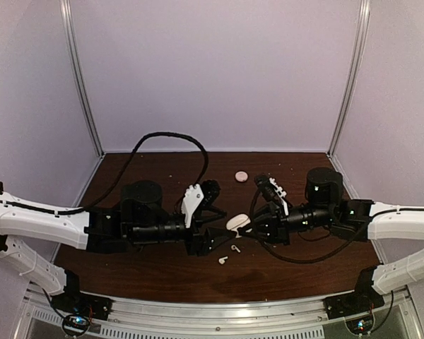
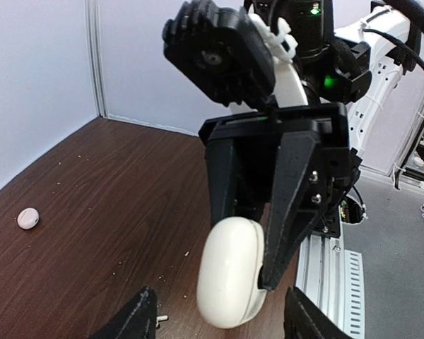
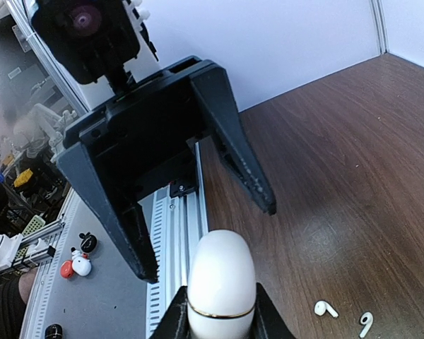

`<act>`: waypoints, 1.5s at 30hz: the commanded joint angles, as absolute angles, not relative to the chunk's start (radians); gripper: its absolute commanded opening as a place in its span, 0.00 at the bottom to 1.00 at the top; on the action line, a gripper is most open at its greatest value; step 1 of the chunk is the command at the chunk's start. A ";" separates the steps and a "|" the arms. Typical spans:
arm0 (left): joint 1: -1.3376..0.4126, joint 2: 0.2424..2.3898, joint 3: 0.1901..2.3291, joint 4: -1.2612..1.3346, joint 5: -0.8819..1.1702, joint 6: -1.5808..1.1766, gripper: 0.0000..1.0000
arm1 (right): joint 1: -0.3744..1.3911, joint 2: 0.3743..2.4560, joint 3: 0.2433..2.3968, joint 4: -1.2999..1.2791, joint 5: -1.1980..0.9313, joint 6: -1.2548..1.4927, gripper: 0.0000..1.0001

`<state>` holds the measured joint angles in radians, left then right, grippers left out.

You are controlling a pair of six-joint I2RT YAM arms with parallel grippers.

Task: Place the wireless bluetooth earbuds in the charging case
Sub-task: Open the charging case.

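The right gripper [image 1: 246, 226] pinched the white case [image 1: 237, 222] between its jaws, holding it above the middle of the table [image 1: 155, 272]. The left gripper [image 1: 221, 227] faced it from the left with its jaws spread wide, gripping nothing. The earbuds [image 3: 326, 308] lay on the wood just nearer than the case, and a pale disc [image 1: 240, 176] sat farther back.

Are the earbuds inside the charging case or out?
Out: both earbuds lie on the table, while the charging case, lid shut, sits in the right end effector.
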<state>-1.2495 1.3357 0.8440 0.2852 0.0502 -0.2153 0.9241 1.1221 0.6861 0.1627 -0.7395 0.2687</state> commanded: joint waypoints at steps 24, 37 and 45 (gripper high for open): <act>-1.209 1.399 0.892 0.329 0.263 -0.197 0.58 | 0.973 1.105 0.732 0.135 -0.689 0.212 0.00; -1.166 1.348 0.829 0.381 0.210 -0.285 0.54 | 0.980 1.074 0.709 0.149 -0.746 0.181 0.00; -1.133 1.338 0.832 0.375 0.185 -0.321 0.53 | 1.004 1.088 0.718 0.119 -0.756 0.150 0.00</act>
